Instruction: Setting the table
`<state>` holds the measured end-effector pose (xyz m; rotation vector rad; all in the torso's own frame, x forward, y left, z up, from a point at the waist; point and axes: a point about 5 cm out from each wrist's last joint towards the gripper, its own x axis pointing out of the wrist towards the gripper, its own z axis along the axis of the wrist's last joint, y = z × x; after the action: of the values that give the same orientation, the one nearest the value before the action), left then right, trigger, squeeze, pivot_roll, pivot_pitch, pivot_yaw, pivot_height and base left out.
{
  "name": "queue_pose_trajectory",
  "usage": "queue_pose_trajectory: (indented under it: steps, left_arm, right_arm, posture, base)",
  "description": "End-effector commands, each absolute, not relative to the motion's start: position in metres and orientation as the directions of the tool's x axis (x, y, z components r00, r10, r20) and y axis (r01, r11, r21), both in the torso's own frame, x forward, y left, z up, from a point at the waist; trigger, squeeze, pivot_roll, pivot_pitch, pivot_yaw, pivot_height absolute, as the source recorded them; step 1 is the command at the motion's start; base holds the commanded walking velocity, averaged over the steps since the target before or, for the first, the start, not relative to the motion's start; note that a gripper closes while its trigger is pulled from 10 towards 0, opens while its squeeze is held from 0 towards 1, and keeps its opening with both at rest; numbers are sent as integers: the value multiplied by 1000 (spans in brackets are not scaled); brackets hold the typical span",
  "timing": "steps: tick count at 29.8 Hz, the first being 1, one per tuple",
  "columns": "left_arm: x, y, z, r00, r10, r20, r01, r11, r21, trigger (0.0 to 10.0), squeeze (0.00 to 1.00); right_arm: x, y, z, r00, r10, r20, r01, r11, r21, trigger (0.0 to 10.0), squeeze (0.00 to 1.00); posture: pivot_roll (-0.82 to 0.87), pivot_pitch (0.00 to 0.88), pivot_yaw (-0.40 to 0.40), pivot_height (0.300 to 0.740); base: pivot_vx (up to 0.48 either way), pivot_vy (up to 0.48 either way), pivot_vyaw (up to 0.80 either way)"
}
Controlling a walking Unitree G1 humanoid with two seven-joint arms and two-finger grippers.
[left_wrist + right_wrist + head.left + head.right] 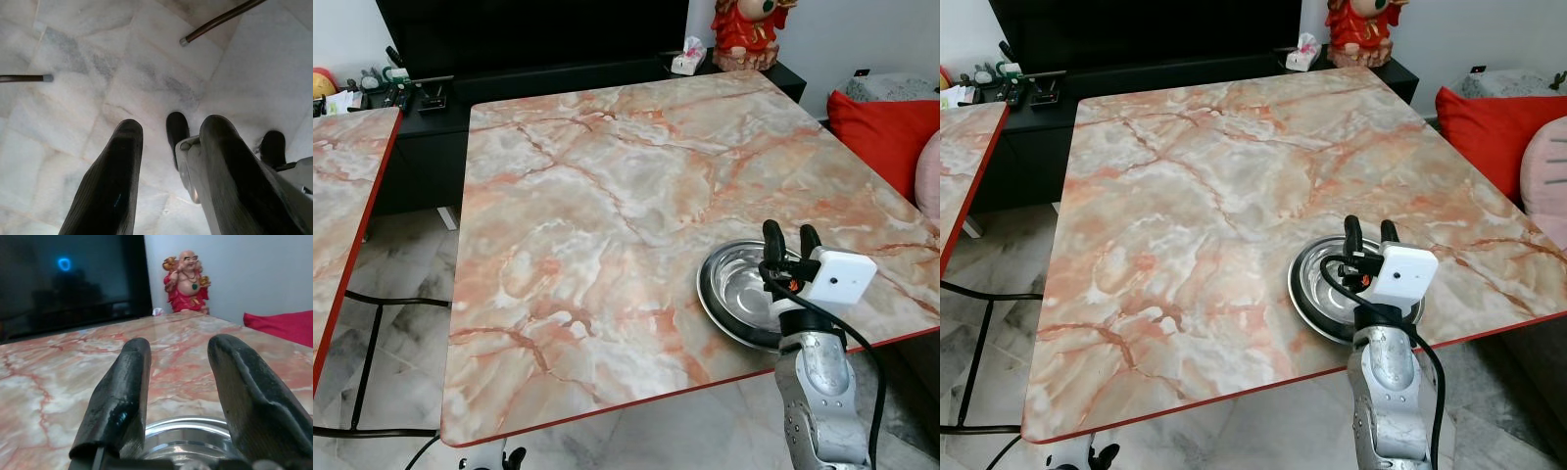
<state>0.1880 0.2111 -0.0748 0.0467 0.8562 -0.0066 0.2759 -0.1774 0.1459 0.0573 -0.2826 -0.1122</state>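
Right gripper (791, 238) poised over the steel bowl (736, 291), fingers parted and holding nothing. Bowl resting near the front right edge of the marble table (597, 196). Probably the placing step just done. Next: lifting clear without nudging the rim. Left gripper (168, 161) hanging idle over the floor, fingers apart, empty.
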Motion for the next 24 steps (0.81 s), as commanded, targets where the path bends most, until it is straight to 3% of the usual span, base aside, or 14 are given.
queue_pose_trajectory:
  steps: [1, 20, 24]
  left_arm:
    - [178, 215, -79, 629, 25, -777, 20, 999, 48, 10000, 0]
    - [179, 213, -79, 632, 20, -774, 35, 998, 54, 10000, 0]
    - [179, 213, -79, 632, 19, -775, 37, 998, 55, 10000, 0]
  right_arm:
    - [275, -176, 143, 953, -119, 278, 106, 992, 60, 10000, 0]
    - [276, -174, 143, 951, -105, 291, 93, 994, 53, 10000, 0]
    - [278, -175, 143, 950, -112, 291, 94, 993, 78, 10000, 0]
  posture:
    - [-39, 75, 7, 740]
    - [-43, 46, 7, 740]
    - [-42, 46, 7, 740]
  base:
    - [0, 0, 788]
    - [0, 0, 794]
    - [0, 0, 0]
